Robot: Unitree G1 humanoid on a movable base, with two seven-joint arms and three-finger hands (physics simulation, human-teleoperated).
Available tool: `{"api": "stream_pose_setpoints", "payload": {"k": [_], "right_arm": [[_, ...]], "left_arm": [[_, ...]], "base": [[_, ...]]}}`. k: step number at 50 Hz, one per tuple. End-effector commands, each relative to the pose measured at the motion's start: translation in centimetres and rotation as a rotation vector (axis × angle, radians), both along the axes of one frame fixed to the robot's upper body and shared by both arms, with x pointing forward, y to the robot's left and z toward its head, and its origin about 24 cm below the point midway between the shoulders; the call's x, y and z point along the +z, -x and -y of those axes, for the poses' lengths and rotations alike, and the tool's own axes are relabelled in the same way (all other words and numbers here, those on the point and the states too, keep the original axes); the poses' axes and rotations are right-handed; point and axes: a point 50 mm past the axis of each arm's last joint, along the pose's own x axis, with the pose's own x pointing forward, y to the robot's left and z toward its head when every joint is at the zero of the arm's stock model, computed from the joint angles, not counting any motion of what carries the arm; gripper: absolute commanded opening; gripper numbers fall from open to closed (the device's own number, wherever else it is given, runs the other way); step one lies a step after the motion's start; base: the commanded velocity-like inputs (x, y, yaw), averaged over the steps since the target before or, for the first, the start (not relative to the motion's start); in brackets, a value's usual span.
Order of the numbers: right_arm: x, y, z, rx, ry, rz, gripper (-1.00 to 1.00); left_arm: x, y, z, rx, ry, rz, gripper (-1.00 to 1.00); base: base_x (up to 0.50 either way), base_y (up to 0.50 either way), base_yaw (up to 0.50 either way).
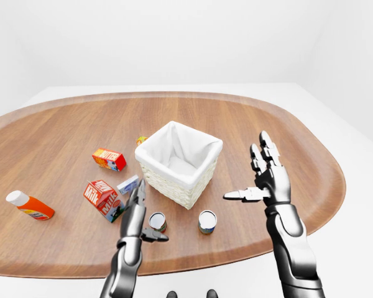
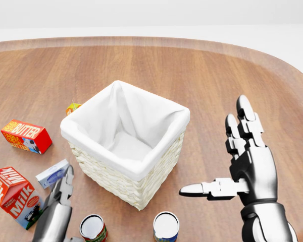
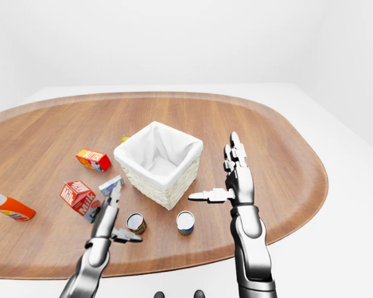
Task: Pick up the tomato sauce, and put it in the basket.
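Note:
The tomato sauce is a small can with a red label [image 1: 157,221], standing upright on the wooden table [image 1: 286,130] below the basket's near left side. The basket [image 1: 178,162] is white wicker with a white cloth lining and stands mid-table; nothing shows inside it. My left hand [image 1: 150,214] is open, just left of the can, its thumb reaching under the can's lower edge. My right hand [image 1: 247,167] is open and empty, fingers up, to the right of the basket.
A second can with a blue and yellow label [image 1: 207,221] stands right of the red one. A milk carton [image 1: 103,200], a small blue-white box [image 1: 128,184], a butter box [image 1: 109,159] and an orange bottle [image 1: 30,206] lie at left. A small orange-yellow item [image 1: 141,140] sits behind the basket.

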Motion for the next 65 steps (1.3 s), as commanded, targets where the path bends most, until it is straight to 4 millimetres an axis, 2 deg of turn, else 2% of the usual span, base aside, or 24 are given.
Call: {"api": "stream_pose_setpoints", "payload": {"k": [1, 24, 46, 65], "right_arm": [[0.0, 0.0, 0.0, 0.000, 0.000, 0.002, 1.00], [-0.4, -0.2, 0.0, 0.001, -0.002, -0.018, 1.00], [-0.1, 0.0, 0.0, -0.001, -0.002, -0.002, 1.00], [0.2, 0.0, 0.2, -0.007, -0.004, 0.010, 1.00]], "left_arm": [[-0.1, -0.4, 0.1, 0.000, -0.004, 0.000, 1.00], [-1.0, -0.7, 0.2, 0.009, -0.021, -0.024, 1.00], [-2.0, -0.8, 0.3, 0.024, -0.045, -0.052, 1.00], [-1.4, -1.3, 0.7, 0.006, -0.026, -0.035, 1.00]], "base": [[0.00, 0.00, 0.00], [0.00, 0.00, 0.00], [0.00, 0.00, 0.00], [0.00, 0.00, 0.00]]}}
